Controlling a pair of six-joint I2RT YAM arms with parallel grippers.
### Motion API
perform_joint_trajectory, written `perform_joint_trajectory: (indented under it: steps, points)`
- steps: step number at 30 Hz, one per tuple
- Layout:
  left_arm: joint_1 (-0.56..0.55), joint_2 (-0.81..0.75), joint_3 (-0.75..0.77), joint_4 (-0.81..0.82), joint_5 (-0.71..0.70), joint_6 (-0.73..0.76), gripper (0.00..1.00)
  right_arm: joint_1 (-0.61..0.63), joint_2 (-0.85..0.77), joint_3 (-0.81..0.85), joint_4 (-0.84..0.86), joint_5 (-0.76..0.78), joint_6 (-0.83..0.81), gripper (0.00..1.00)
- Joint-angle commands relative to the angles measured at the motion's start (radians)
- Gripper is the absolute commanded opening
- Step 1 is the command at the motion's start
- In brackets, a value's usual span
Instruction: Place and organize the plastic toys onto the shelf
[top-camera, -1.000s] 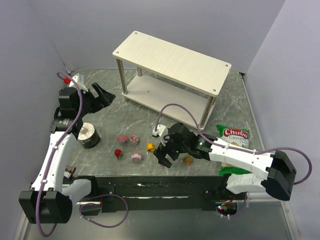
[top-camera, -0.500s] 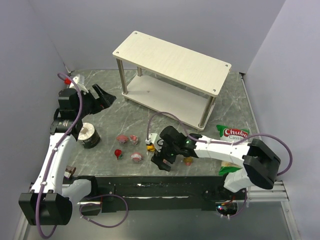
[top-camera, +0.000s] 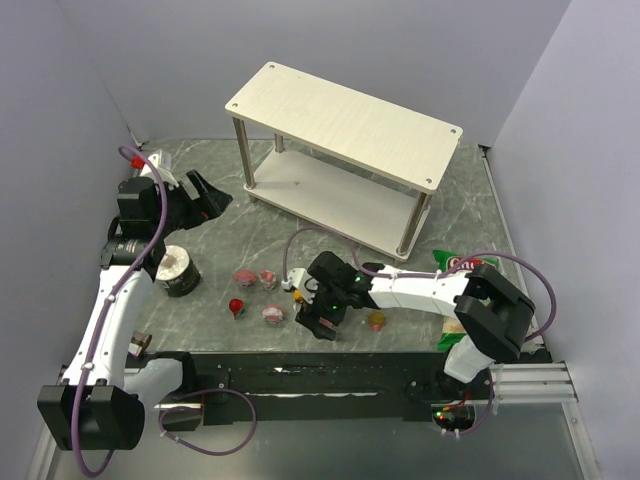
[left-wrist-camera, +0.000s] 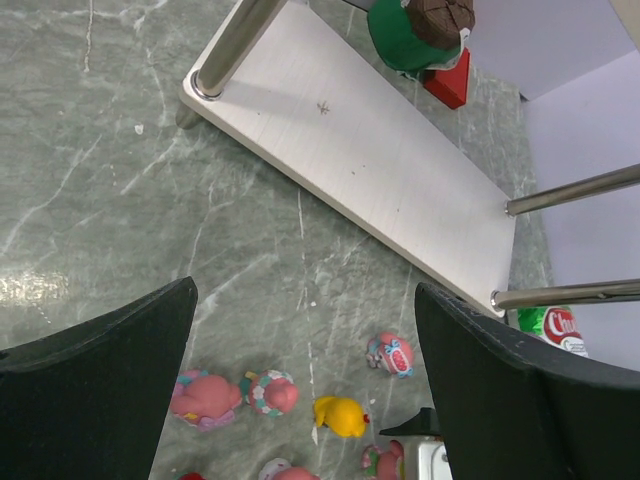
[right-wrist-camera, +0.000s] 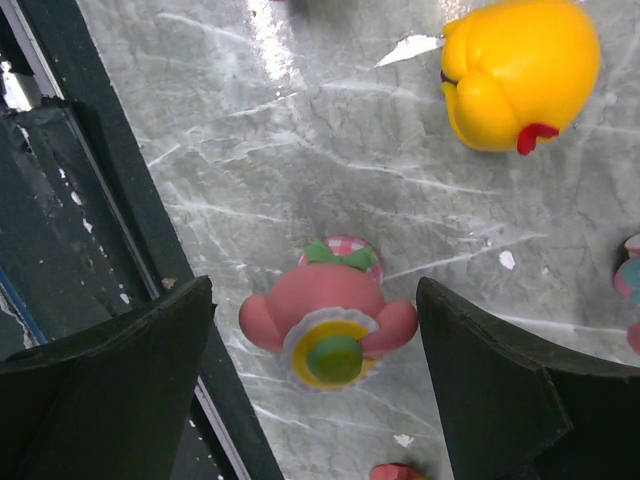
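Observation:
The pale two-tier shelf (top-camera: 340, 125) stands at the back; its lower board shows in the left wrist view (left-wrist-camera: 350, 150). Several small toys lie on the marble in front: two pink (top-camera: 243, 276) (top-camera: 268, 278), one red (top-camera: 236, 306), one pink-and-white (top-camera: 273, 314), one orange (top-camera: 376, 321). My right gripper (top-camera: 318, 322) is open and low over the table. In its wrist view (right-wrist-camera: 315, 300) a pink toy with a yellow-green front (right-wrist-camera: 330, 325) lies between the fingers, untouched, and a yellow toy (right-wrist-camera: 515, 75) lies beyond. My left gripper (top-camera: 205, 195) is open and empty, raised at the left (left-wrist-camera: 305, 290).
A metal can (top-camera: 175, 270) stands by the left arm. A green chips bag (top-camera: 465, 265) lies at the right, partly under the right arm. A green-and-brown object (left-wrist-camera: 420, 30) and a red block (left-wrist-camera: 448, 82) sit beyond the shelf. The black front rail (right-wrist-camera: 60, 250) runs beside the right gripper.
My right gripper has come down and now stands over the pink toy. The left arm and the toys have not moved.

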Motion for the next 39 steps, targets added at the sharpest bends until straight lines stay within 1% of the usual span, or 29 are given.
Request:
perform_joint_trajectory:
  steps: [1,6,10,17,20,23,25,27,29,30,33,35,36,38,39]
  points:
    - [0.003,-0.004,0.016,0.007,0.002,0.027,0.96,-0.007,0.029,0.067,-0.012,0.016,-0.031,0.87]
    - [0.003,0.004,0.012,0.008,0.001,0.028,0.96,-0.007,0.059,0.087,-0.025,0.036,-0.034,0.86]
    - [0.003,0.005,0.008,0.005,-0.005,0.031,0.96,-0.007,0.077,0.091,-0.028,0.067,-0.034,0.83]
    - [0.003,0.008,0.005,0.007,-0.007,0.033,0.96,-0.007,0.083,0.103,-0.042,0.072,-0.039,0.81]
    - [0.003,0.007,0.005,0.007,-0.007,0.031,0.96,-0.007,0.088,0.111,-0.052,0.078,-0.037,0.78]
    - [0.003,0.008,0.008,0.003,-0.011,0.033,0.96,-0.007,0.088,0.114,-0.054,0.079,-0.030,0.72]
    - [0.003,0.005,0.010,0.000,-0.014,0.033,0.96,-0.007,0.088,0.119,-0.062,0.076,-0.021,0.64]
    - [0.003,0.002,0.012,-0.001,-0.016,0.033,0.96,-0.007,0.089,0.126,-0.069,0.065,-0.011,0.53]
    - [0.003,0.001,0.010,-0.004,-0.018,0.034,0.96,-0.007,0.086,0.123,-0.077,0.062,-0.001,0.45]
    - [0.003,0.001,0.010,-0.003,-0.018,0.034,0.96,-0.007,0.080,0.123,-0.078,0.059,0.002,0.36]
    - [0.003,-0.004,0.008,-0.004,-0.018,0.034,0.96,-0.006,0.059,0.114,-0.086,0.058,0.016,0.25]
    - [0.003,-0.007,0.007,-0.006,-0.018,0.033,0.96,-0.007,0.045,0.107,-0.088,0.059,0.029,0.22]
    - [0.003,-0.007,0.007,-0.006,-0.018,0.031,0.96,-0.007,0.028,0.103,-0.094,0.059,0.036,0.18]
    - [0.003,-0.010,0.007,-0.006,-0.014,0.031,0.96,-0.006,0.013,0.108,-0.104,0.061,0.052,0.16]
    - [0.003,-0.010,0.007,-0.006,-0.016,0.028,0.96,-0.006,-0.006,0.111,-0.114,0.061,0.059,0.12]
